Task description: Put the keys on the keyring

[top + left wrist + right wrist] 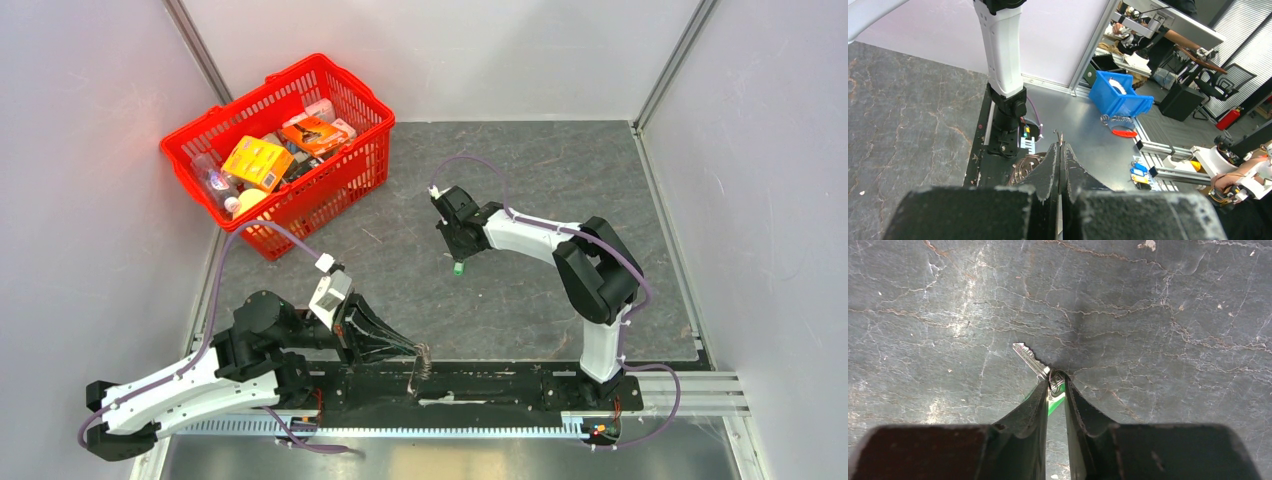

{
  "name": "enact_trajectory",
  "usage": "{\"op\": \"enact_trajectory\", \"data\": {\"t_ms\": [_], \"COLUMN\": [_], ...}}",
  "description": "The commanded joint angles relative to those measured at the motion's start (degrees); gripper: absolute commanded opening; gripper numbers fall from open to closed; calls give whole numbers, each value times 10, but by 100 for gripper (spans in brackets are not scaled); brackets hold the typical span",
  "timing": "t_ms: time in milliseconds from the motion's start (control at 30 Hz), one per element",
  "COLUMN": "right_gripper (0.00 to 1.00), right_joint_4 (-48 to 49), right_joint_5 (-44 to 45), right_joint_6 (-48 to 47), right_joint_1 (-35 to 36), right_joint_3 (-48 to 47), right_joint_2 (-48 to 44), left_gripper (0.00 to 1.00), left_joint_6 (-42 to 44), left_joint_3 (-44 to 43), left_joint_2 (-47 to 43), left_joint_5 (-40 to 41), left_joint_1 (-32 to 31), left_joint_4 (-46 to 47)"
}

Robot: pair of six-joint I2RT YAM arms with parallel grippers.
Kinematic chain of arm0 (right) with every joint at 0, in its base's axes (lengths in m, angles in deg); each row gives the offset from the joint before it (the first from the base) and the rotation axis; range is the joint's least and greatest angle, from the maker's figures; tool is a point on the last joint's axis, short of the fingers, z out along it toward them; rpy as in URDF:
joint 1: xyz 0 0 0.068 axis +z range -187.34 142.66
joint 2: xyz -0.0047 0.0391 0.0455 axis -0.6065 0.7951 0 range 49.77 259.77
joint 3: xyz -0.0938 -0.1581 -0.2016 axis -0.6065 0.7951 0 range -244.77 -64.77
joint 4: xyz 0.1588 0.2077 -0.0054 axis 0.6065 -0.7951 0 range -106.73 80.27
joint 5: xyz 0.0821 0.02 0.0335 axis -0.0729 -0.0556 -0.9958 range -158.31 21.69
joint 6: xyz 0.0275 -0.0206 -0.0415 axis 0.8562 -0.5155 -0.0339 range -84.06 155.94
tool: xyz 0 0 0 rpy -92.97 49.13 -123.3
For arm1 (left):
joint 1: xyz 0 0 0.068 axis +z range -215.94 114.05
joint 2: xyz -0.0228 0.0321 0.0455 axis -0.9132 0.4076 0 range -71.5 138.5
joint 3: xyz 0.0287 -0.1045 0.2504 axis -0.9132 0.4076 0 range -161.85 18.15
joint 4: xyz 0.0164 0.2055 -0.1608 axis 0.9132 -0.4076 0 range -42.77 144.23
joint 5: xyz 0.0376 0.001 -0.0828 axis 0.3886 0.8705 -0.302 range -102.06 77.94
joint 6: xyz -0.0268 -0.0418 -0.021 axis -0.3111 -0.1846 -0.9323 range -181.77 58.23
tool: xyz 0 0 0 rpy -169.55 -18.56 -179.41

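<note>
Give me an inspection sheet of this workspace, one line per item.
Surface: dark veined mat, scuffed.
Job's things: keys, green head, lying flat on the mat mid-table; keyring at the near edge, in the left tool.
Clutter: red basket full of packets, far left corner.
Tools: left tool shut on the keyring; right tool straddles the key's green head, firm grip not clear.
Cables: purple cables loop off both arms; no snag seen.
Surroundings: pale walls on three sides; blue bin beyond the table.
</note>
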Motion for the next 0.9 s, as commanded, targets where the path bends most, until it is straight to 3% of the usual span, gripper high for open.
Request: {"op": "enact_trajectory", "data": {"t_ms": [0, 567, 733, 867], "right_gripper": [24, 16, 0, 0], "right_joint_4": [0, -4, -4, -7], "right_joint_5": [11, 4, 6, 8], "right_joint_6": [-8, -3, -3, -2], "right_joint_1": [-2, -2, -2, -2], "right_joint_3": [-23, -21, -14, -8], "right_joint_2": [2, 8, 4, -15], "left_gripper": [2, 2, 2, 2], "left_joint_6": [19, 24, 22, 21], "left_joint_3": [-3, -13, -15, -18], "left_joint_2": [-3, -6, -8, -7], "left_joint_5": [-4, -4, -6, -7], "left_joint_1": [-2, -2, -2, -2], "left_joint_4": [15, -1, 0, -1]}}
